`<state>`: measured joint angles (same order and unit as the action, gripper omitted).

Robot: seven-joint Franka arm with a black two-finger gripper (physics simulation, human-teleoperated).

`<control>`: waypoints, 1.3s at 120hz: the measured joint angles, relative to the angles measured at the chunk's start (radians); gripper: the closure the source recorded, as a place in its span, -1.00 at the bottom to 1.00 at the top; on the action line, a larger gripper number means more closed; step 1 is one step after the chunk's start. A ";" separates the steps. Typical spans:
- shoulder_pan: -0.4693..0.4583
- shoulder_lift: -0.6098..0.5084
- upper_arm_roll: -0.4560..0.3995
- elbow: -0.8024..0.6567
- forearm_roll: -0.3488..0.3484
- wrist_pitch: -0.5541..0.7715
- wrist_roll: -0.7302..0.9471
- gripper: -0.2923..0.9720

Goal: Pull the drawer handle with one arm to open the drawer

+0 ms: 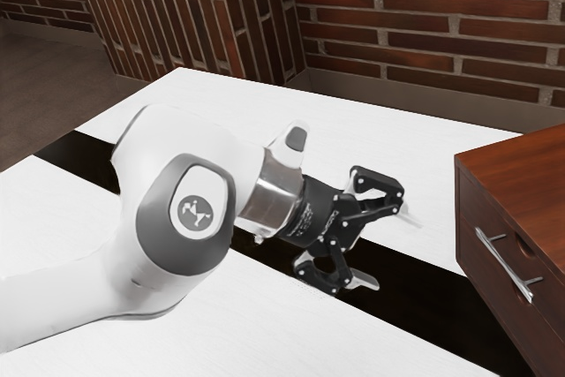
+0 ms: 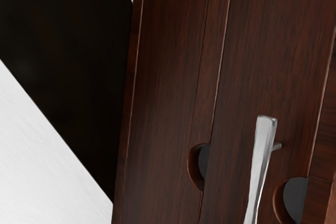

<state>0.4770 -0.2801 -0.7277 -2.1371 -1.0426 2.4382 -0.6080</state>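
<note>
A dark wooden drawer cabinet point(image 1: 521, 209) stands at the exterior view's right edge, with a silver bar handle point(image 1: 508, 262) on its front. In the wrist view the drawer front point(image 2: 173, 93) looms close, its silver handle point(image 2: 261, 171) running along it. The drawer front sits flush with the cabinet body. My black gripper point(image 1: 391, 249) hangs open above the table, pointing toward the cabinet, well short of the handle and touching nothing.
The table point(image 1: 265, 112) is white with a broad black stripe point(image 1: 415, 293) running across it under my hand. A red brick wall point(image 1: 424, 15) stands behind the table. My white arm point(image 1: 177, 218) fills the exterior view's lower left.
</note>
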 joint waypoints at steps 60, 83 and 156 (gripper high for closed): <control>0.026 0.100 -0.144 0.055 -0.003 0.089 -0.068 -0.54; 0.032 0.149 -0.170 0.070 0.000 0.145 -0.078 -0.54; -0.485 0.252 0.292 0.066 0.025 0.258 -0.059 -0.54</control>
<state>-0.0077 -0.0282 -0.4360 -2.0709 -1.0174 2.6963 -0.6667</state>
